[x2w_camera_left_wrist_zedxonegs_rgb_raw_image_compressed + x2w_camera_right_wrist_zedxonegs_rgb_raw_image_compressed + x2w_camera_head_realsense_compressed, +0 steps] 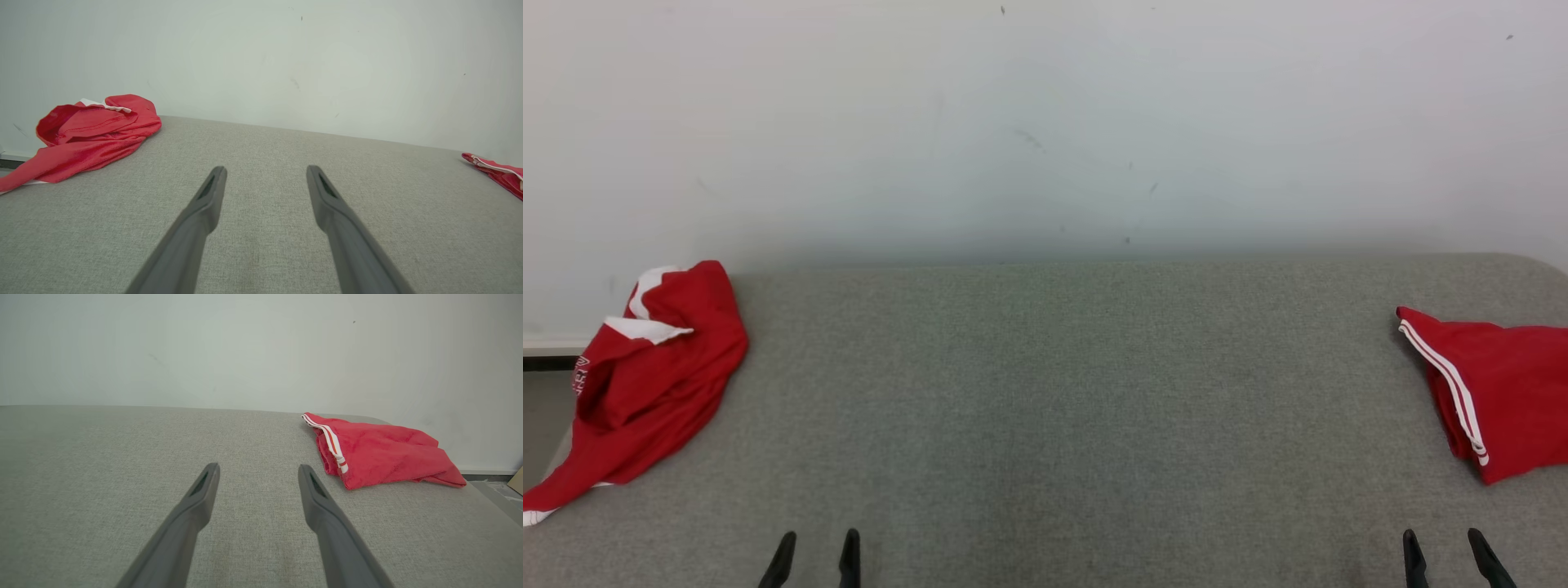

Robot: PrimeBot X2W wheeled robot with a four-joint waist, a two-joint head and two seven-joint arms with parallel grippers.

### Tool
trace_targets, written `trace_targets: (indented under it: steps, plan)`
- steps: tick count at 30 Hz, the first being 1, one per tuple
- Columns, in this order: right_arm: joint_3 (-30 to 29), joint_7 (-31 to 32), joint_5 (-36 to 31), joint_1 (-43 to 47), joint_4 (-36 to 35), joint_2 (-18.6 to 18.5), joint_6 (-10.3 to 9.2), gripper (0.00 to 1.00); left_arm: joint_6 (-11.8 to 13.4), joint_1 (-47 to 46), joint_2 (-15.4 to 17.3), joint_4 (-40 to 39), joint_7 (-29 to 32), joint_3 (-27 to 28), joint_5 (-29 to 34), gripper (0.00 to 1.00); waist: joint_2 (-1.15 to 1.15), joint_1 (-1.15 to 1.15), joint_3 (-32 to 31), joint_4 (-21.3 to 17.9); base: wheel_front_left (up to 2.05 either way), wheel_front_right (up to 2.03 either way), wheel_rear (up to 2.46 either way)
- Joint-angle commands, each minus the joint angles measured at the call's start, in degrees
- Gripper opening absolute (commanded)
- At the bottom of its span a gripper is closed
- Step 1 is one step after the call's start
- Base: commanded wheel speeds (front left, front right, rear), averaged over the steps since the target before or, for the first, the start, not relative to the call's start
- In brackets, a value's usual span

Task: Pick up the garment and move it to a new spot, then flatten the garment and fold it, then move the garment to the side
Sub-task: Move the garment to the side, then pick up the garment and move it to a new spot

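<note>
Grey fabric counter (1045,392), white wall (1045,122): crumpled red white-trimmed garment (654,376) far left, likely awaiting pickup; folded red striped garment (1494,392) far right, seemingly set aside. Left tool (817,559) and right tool (1450,559) spread, empty.

Head above, wrists low, shared surface (1045,408)

Bare workroom, white wall (1045,122), grey table (1045,408)
</note>
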Motion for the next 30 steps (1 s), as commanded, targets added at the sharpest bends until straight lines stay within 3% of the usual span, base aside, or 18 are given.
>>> trace_targets:
  steps: [1,21,30]
  plan:
    - [-0.2,-0.1,-0.3,0.5,0.5,0.2,-0.11,1.00,0.2,0.9,0.2,0.2,0.0,-0.1,-0.5,1.00,0.00,0.01,-0.2,-0.1,0.00,0.00,0.00]
    - [0.1,-0.1,1.0,0.3,1.5,0.7,-0.11,1.00,0.0,0.1,0.2,0.4,0.0,-0.6,-0.4,1.00,0.00,0.01,0.1,1.6,0.00,0.00,0.00]
    - [0.9,-0.1,2.1,1.5,1.8,0.7,-0.11,1.00,-0.1,-0.2,0.2,0.3,0.0,-1.1,0.3,1.00,0.00,0.01,-0.7,8.4,0.00,0.00,0.00]
